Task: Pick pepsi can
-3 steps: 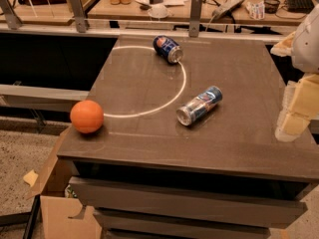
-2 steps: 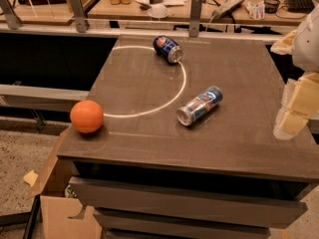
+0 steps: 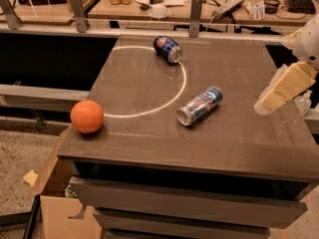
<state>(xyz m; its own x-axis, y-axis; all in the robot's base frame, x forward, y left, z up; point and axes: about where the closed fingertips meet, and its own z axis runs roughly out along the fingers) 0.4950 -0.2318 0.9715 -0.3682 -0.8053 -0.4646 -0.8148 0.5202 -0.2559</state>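
Observation:
The pepsi can point(image 3: 167, 49), dark blue with a round logo and a silver end, lies on its side at the far middle of the dark table point(image 3: 234, 133), just by a white arc line. My gripper point(image 3: 285, 87), pale yellow, hangs over the table's right edge, well to the right of the pepsi can and nearer the front. It holds nothing that I can see.
A slimmer silver and light-blue can point(image 3: 199, 105) lies on its side at the table's middle. An orange ball point(image 3: 86, 116) sits at the front left corner. A cluttered bench point(image 3: 149, 6) with metal posts stands behind. A cardboard box point(image 3: 55, 208) is on the floor at the left.
My gripper has moved a little to the left and up in the picture, further over the table's right side. The cans and the ball have not moved.

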